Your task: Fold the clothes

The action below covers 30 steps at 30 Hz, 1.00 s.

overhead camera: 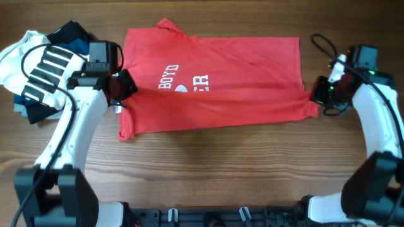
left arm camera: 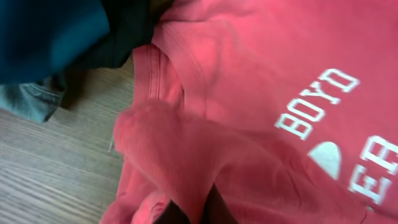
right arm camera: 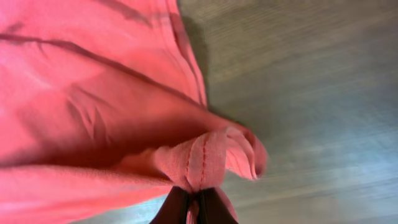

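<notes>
Status, fold job. The red T-shirt (overhead camera: 240, 63) lies sideways across the middle of the surface (overhead camera: 221, 176), neck end toward the left arm, hem end toward the right arm.

Left pincer (overhead camera: 121, 88): closed on a bunched lump of red cloth at the neck-and-sleeve end. The wrist view shows the dark fingertips buried in the fabric.

Right pincer (overhead camera: 319, 94): closed on the stitched hem at the opposite end, a small gathered tuck pinched between the tips.

Progress, my reading: one lengthwise fold looks made or nearly made. The strip nearest the arm bases lies doubled over toward the middle, with a crease running from one pincer to the other. The white lettering (overhead camera: 169, 71) is cut off along that crease, and only part of the small logo (overhead camera: 181, 88) shows. The far half is a single layer, fairly flat, with a few diagonal wrinkles. Judged left to do: let go of this fold, bring the far long edge in, tuck the sleeve at the left end, then fold end to end. Early stage, perhaps a third done.

Surface: brown wood-grain boards, bare in front of the shirt. At the far left corner sits a heap: a white garment with black stripes (overhead camera: 44, 69) over navy and blue garments (overhead camera: 69, 34), close to the shirt's left edge; whether they touch I cannot tell. A black cable (overhead camera: 322, 44) loops by the right arm. Nothing of the room beyond the surface shows.
</notes>
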{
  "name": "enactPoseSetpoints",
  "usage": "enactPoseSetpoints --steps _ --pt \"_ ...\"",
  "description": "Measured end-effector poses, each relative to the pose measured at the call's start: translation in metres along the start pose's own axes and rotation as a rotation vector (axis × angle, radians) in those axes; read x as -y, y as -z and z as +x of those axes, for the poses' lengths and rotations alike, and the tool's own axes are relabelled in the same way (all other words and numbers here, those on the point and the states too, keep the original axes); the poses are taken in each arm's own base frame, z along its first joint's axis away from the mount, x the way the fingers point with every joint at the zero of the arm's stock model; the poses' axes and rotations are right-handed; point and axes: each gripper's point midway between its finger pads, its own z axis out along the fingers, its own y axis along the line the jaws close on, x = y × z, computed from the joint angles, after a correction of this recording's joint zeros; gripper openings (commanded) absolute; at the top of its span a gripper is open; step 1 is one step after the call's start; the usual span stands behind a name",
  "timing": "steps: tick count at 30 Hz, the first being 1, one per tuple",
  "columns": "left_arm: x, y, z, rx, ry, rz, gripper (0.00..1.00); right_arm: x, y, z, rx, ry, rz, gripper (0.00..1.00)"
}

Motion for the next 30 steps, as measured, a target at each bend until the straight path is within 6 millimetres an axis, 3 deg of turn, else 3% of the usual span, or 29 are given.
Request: enactPoseSetpoints --steps 6,13,15,16,18,21,22,30 --pt "-0.005 -0.025 0.008 -0.056 -0.005 -0.045 0.04 0.0 -0.024 -0.006 -0.011 0.011 0.01 0.04" --pt "-0.005 -0.04 0.008 -0.066 -0.006 -0.055 0.04 0.0 -0.033 -0.022 0.039 0.018 0.011 0.04" --pt "-0.005 -0.04 0.007 -0.059 -0.007 -0.059 0.04 -0.001 -0.033 -0.027 0.061 0.021 0.007 0.1" --pt "-0.006 -0.04 0.006 -0.056 -0.006 -0.062 0.04 -0.001 -0.033 -0.029 0.069 0.022 0.006 0.21" --pt "-0.007 -0.04 0.005 -0.051 -0.007 -0.07 0.13 -0.002 -0.032 -0.032 0.08 0.029 0.005 0.42" --pt "-0.008 -0.04 0.005 -0.047 -0.002 -0.076 0.4 -0.001 -0.033 -0.031 0.076 0.032 0.009 0.51" --pt "-0.009 -0.04 0.004 -0.046 -0.003 -0.078 0.45 0.0 -0.033 -0.03 0.072 0.031 0.013 0.53" --pt "-0.01 -0.039 0.003 -0.038 -0.007 -0.085 0.51 0.003 -0.033 -0.012 -0.001 0.02 0.028 0.57"
